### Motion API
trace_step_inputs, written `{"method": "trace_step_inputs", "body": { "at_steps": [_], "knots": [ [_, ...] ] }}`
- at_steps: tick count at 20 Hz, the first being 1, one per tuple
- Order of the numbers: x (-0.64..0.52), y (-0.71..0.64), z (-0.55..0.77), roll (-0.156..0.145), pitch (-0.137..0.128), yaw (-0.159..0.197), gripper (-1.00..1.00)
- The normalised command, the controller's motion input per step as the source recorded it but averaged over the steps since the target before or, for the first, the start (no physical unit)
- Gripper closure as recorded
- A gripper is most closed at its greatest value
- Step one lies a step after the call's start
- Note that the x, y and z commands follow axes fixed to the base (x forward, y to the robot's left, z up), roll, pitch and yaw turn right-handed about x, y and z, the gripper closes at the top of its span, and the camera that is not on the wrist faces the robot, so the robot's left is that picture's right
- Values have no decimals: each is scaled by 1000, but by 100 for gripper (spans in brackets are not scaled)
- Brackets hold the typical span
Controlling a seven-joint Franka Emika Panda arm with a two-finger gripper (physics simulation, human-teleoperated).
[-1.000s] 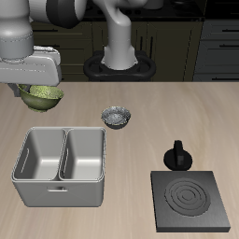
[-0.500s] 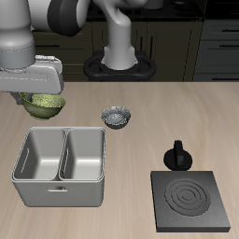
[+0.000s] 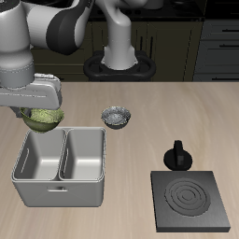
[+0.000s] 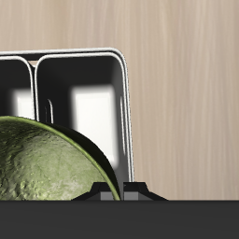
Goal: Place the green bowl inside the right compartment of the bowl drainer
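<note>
Olive-green bowl [image 3: 43, 118] is off the table, carried under the gripper [image 3: 41, 112]; the exterior view shows it hanging just above the back rim of the bowl drainer [image 3: 58, 189], over the edge of the right compartment [image 3: 37, 156]. Gripper looks closed on the bowl's rim, judging by how the bowl hangs with nothing beneath it, and the fingertips show at the rim. Wrist view agrees: green bowl [image 4: 47, 163] fills the near field, with the drainer's wells [image 4: 79, 103] open and unoccupied beyond it. Both wells hold nothing. Progress, as I judge it: pick-up done, carry nearly done, placing not yet done. Bowl sits at the drainer's back rim, not centred over the well, so what is left is a short move toward the well's middle, a descent inside its walls, then release. Away from the drainer, out of the path: grey-blue bowl [image 3: 116, 117] just behind the drainer's other well, black stove plate [image 3: 191, 202] well apart beside the drainer, small black pot [image 3: 176, 155] just behind that plate.
</note>
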Motion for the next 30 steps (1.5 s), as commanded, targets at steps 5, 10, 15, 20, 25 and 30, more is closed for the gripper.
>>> {"method": "trace_step_inputs", "body": {
  "at_steps": [5,10,15,20,25,30],
  "knots": [
    [-36,-92,-209,-16,28,6,100],
    [-21,-7,-241,-5,31,21,100],
    [-46,-33,-179,-2,24,11,100],
    [-39,-48,-154,-14,19,14,100],
    [-74,76,-51,8,-2,52,-100],
    [-63,35,-10,18,8,12,-100]
  ]
}}
